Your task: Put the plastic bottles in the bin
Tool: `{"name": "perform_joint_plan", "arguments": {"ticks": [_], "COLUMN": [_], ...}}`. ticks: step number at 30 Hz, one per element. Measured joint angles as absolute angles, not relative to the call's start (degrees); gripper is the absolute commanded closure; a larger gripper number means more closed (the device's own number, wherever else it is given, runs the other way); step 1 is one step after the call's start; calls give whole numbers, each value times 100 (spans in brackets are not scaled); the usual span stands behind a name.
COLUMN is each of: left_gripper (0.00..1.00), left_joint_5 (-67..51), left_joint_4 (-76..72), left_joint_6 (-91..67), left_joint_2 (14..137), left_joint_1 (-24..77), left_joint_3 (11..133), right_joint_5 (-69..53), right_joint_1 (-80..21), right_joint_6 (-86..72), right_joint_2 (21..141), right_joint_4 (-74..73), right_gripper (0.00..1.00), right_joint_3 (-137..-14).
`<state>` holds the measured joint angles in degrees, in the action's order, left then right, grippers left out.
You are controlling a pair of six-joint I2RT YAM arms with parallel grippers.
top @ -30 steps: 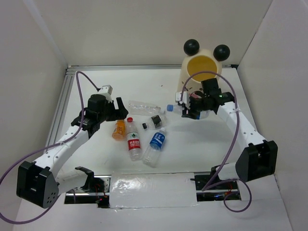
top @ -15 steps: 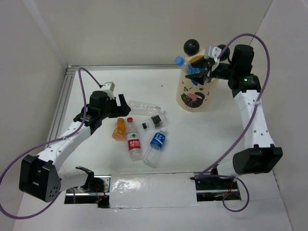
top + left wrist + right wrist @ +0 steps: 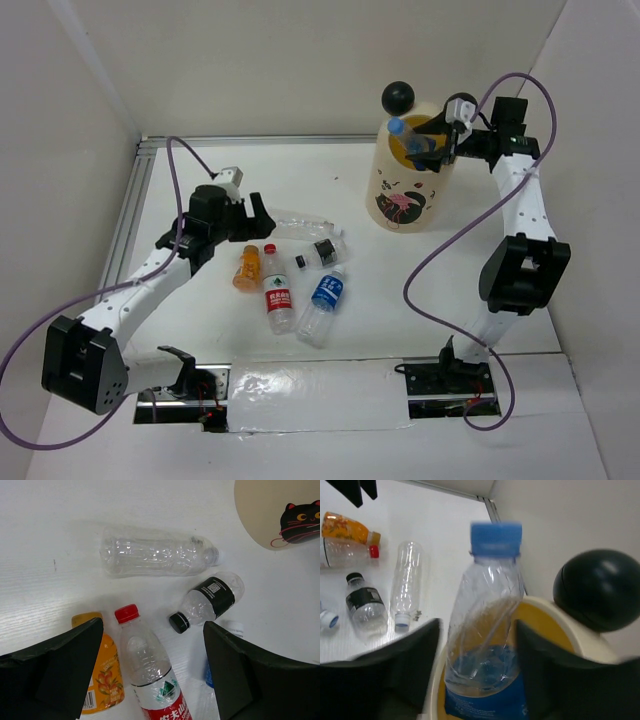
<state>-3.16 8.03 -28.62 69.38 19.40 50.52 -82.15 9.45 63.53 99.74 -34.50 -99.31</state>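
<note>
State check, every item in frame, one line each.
bin: upright, mouth open.
blue-capped bottle: cap up, being released by right end effector, base inside bin mouth.
left end effector: open, empty, above the loose bottles.
orange bottle: lying down.
red-capped bottle: lying down, capped.
blue-labelled bottle: lying down.
dark-labelled bottle: lying down, capped.
clear unlabelled bottle: lying down.

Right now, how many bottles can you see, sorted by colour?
Orange bottle: 1
Red-label bottle: 1
Blue-label bottles: 2
Black-label bottle: 1
Clear bottle with no label: 1
Total: 6
</note>
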Motion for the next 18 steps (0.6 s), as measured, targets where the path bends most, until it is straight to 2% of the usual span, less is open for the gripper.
{"name": "perform_joint_plan", "arguments": {"ticks": [1, 9, 14, 16, 17, 18], "left_gripper": [5, 5, 5, 6, 8, 10], "left_joint_5": [-320, -401, -290, -121, -40, 40], "left_joint_4": [803, 803, 908, 1000, 1035, 1068], "left_joint_6": [-2860, -2547, -1916, -1586, -1457, -1319], "left_joint_2": [6993, 7723, 8401, 8720, 8827, 8921], "left_joint_1": [1962, 2139, 2265, 2340, 2368, 2397], "left_joint_3": [5100, 5688, 6235, 6547, 6665, 6766], "right_joint_5": [-8226, -8272, -7787, -7446, -7269, -7096], "right_joint_1": [998, 1085, 823, 526, 338, 130], "right_joint_6": [6436, 6678, 6248, 6106, 6082, 6073], "right_joint_2": [10001, 9758, 9157, 8831, 8674, 8525], "right_joint_4": [-3575, -3872, -3865, -3870, -3870, -3872], "right_gripper": [0, 0, 0, 8, 18, 56], "right_joint_3": [-9931, -9939, -9939, -9929, -9924, -9920]}}
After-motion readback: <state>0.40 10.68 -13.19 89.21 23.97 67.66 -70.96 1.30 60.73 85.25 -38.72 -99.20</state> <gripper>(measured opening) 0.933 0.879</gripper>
